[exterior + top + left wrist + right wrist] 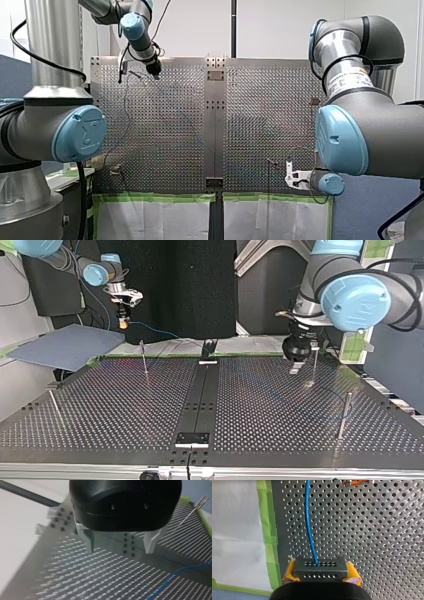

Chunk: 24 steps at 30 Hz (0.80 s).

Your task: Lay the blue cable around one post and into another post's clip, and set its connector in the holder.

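Nearest the arms, right of the centre strip (215, 125) in the front view, my right gripper (320, 573) is clamped by its yellow pads (288, 571) on the black connector (320, 566), raised above the table's taped edge. Judged purpose: to keep the plug end controlled and its lead lifted while routing is arranged. A black holder (209, 347), so judged, stands on the strip's end nearest the arms and appears unoccupied. The blue cable (308, 517) leaves the connector's face and runs ahead of that gripper over the plate. A slack length lies on the plate on the strip's other side, beside and ahead of my left gripper (120, 548). That gripper hovers above the surface, its metal fingers (88, 540) spread wide with nothing between them. It is presumably placed to take the loose run and steer it to a post. Thin posts (144, 360) stand on both sides of the strip. No view shows the cable passed round one or seated in a clip, so routing is judged not yet done. The perforated table (125, 410) is dull metal, drilled throughout. Green tape (155, 197) and white sheeting (150, 220) border it at the strip's near end. Beyond the strip's far end stand a black pole (233, 25) and a white wall (280, 25).
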Motion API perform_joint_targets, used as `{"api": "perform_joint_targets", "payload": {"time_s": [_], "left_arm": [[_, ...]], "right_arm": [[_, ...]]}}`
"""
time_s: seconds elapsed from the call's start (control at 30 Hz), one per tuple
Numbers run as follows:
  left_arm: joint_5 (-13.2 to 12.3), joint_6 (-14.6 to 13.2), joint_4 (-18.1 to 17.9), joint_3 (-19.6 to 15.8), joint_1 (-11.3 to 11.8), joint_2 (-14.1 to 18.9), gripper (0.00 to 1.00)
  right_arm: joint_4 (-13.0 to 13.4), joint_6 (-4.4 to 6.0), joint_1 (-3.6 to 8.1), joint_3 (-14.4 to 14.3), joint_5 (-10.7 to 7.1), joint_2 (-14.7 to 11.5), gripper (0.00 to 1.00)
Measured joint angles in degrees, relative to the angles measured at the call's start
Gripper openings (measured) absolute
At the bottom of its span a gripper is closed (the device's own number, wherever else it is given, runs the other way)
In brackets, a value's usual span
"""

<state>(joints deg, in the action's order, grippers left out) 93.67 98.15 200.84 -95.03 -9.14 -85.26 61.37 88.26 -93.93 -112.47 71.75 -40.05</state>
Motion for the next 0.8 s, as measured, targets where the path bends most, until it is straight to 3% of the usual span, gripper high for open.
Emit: {"api": "perform_joint_targets", "payload": {"time_s": [0.23, 0.6, 0.8], "left_arm": [[1.87, 0.58, -3.64, -3.64, -3.65, -3.64, 0.98], [7.54, 0.82, -9.73, -9.59, -9.76, -9.75, 0.98], [8.42, 0.89, -13.39, -10.61, -13.42, -13.41, 0.98]], "right_arm": [[-0.04, 0.04, -0.48, 0.0, -0.52, 0.0, 0.0], [-0.65, -0.05, -0.54, 0.0, -0.25, 0.0, 0.0], [-0.9, -0.37, -0.28, 0.27, 0.18, 0.0, 0.0]]}}
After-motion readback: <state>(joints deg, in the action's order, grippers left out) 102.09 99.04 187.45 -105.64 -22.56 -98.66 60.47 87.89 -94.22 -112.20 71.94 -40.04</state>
